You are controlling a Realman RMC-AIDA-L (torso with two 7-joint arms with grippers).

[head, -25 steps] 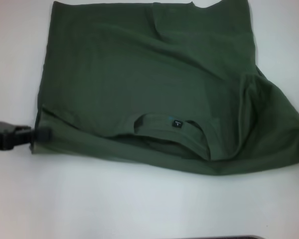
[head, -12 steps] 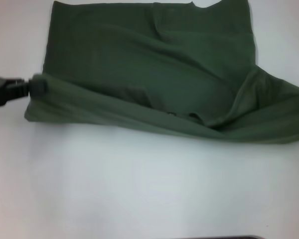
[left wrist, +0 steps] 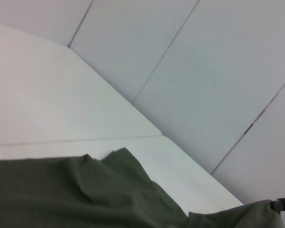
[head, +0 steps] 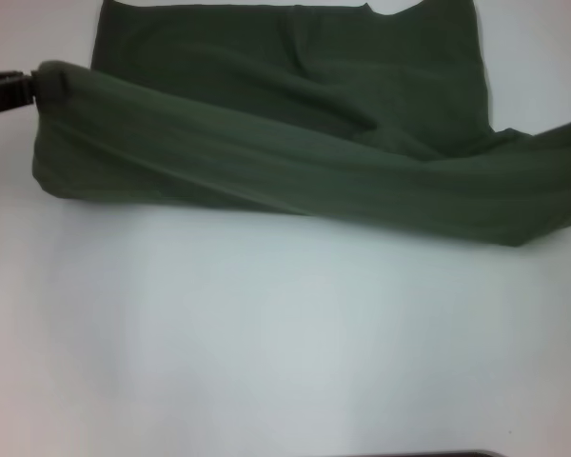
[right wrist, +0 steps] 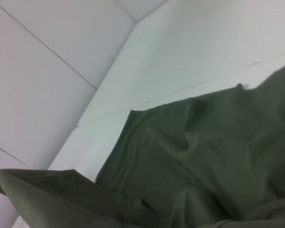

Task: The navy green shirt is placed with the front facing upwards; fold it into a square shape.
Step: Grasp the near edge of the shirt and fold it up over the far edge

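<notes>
**Flat, bright light; soft focus throughout**

Even white light from overhead washes the table (head: 266,333) almost featureless, with only a faint shadow under the lifted fold of the dark green shirt (head: 295,162). The dark cloth swallows detail. The head view is hazy and slightly blurred; both wrist views look soft too.

The white table (head: 266,343) lies bare on the robot's side of the lifted dark green shirt (head: 295,171) fold.
</notes>
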